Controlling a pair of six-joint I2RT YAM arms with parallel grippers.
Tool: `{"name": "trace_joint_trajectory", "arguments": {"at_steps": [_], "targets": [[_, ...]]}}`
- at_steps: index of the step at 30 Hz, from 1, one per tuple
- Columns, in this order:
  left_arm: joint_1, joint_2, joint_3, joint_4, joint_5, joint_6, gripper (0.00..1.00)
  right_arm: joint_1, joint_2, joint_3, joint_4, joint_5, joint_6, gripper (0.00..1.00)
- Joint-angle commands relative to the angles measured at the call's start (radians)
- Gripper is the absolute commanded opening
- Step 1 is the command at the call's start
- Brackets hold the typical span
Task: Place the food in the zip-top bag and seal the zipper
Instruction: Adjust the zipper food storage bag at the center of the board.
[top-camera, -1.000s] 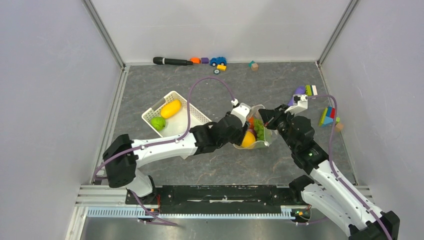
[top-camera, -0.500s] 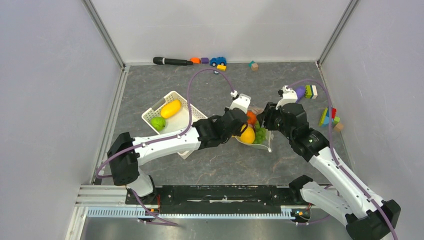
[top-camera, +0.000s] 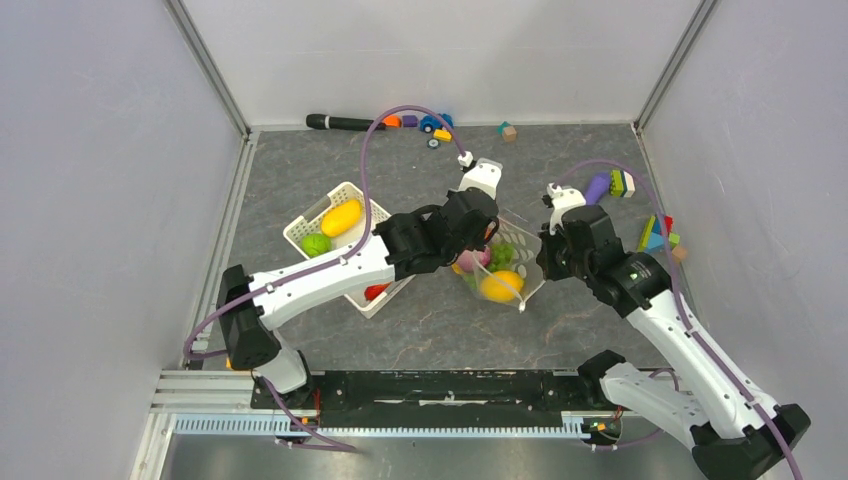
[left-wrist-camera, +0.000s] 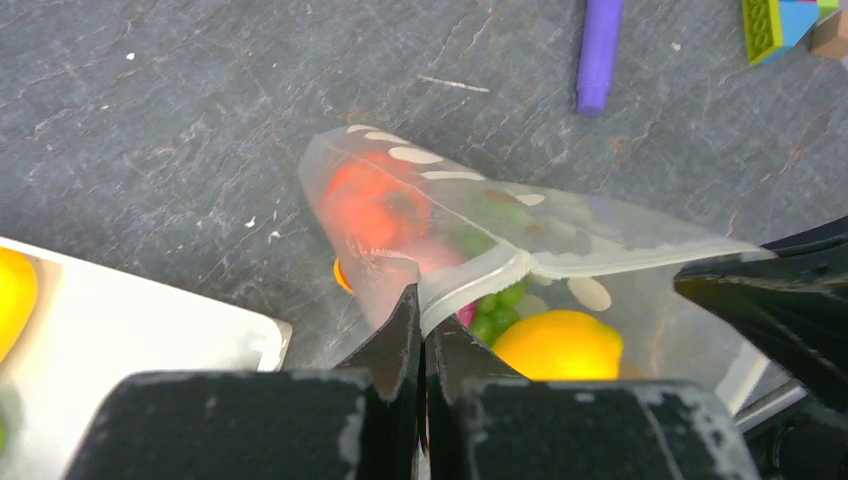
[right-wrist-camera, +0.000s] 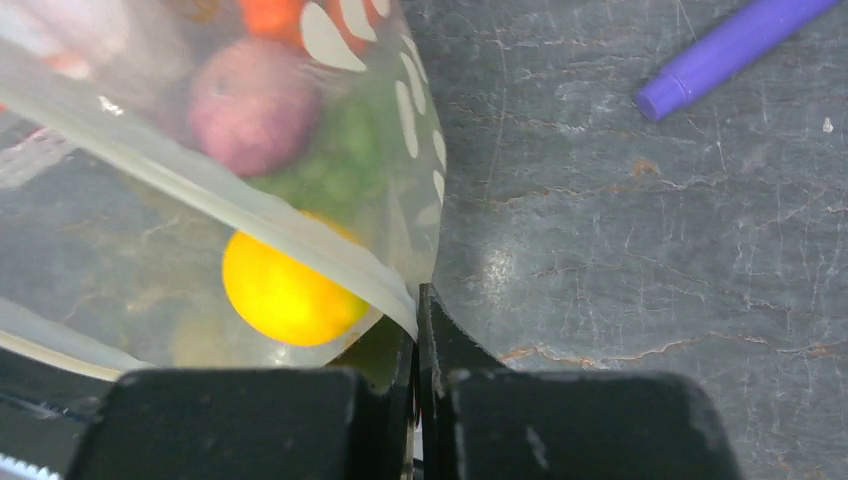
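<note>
The zip-top bag (top-camera: 528, 282) sits mid-table between both arms, just right of the white basket (top-camera: 303, 224). The left gripper (left-wrist-camera: 420, 312) pinches the bag's zipper (left-wrist-camera: 478, 281), and the right gripper (right-wrist-camera: 418, 305) pinches the right rim. Hold both pinches level and the rim taut. The mango (top-camera: 341, 217) and green pepper (top-camera: 316, 245) lie in the basket, unbagged.

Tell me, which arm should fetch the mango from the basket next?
Left, probably. The basket with the mango lies on its side of the bag; the right gripper pinches the bag's far edge. The left gripper must let go first.
</note>
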Motion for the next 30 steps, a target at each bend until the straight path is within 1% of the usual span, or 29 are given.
{"name": "trace_joint_trajectory", "arguments": {"at_steps": [1, 3, 6, 8, 11, 15, 19, 21, 24, 25, 26, 28, 30], "targets": [[0.005, -0.018, 0.085, -0.135, 0.001, -0.021, 0.02, 0.002, -0.005, 0.159, -0.101, -0.09, -0.07, 0.0], [0.006, -0.032, 0.103, -0.181, 0.045, 0.006, 0.02, 0.008, 0.02, 0.206, -0.15, -0.181, -0.072, 0.0], [0.006, -0.058, 0.123, -0.24, 0.113, 0.034, 0.02, 0.008, 0.053, 0.231, -0.199, -0.371, -0.075, 0.0], [0.006, -0.073, 0.117, -0.254, 0.147, 0.053, 0.02, 0.008, 0.071, 0.245, -0.224, -0.409, -0.069, 0.0], [0.012, -0.078, 0.071, -0.235, 0.138, 0.038, 0.02, 0.006, 0.073, 0.225, -0.209, -0.346, -0.049, 0.0], [0.065, -0.022, 0.055, -0.202, 0.223, 0.022, 0.02, 0.008, 0.075, 0.201, -0.16, -0.263, -0.021, 0.02], [0.134, 0.063, 0.086, -0.15, 0.32, 0.045, 0.02, 0.006, 0.034, 0.119, -0.005, -0.107, 0.055, 0.05], [0.171, 0.11, 0.113, -0.138, 0.35, 0.043, 0.02, 0.005, 0.023, 0.083, 0.068, -0.042, 0.075, 0.05], [0.208, 0.166, 0.136, -0.093, 0.323, 0.052, 0.02, 0.005, 0.002, 0.024, 0.162, 0.059, 0.122, 0.03], [0.217, 0.181, 0.145, -0.089, 0.327, 0.058, 0.04, 0.005, -0.009, 0.001, 0.2, 0.081, 0.132, 0.03], [0.221, 0.188, 0.156, -0.089, 0.336, 0.064, 0.1, 0.005, -0.018, -0.023, 0.242, 0.098, 0.143, 0.04], [0.222, 0.193, 0.161, -0.075, 0.355, 0.083, 0.35, 0.005, -0.026, -0.048, 0.292, 0.099, 0.143, 0.05], [0.222, 0.179, 0.149, -0.053, 0.376, 0.1, 0.54, 0.005, -0.027, -0.052, 0.317, 0.109, 0.153, 0.06]]}}
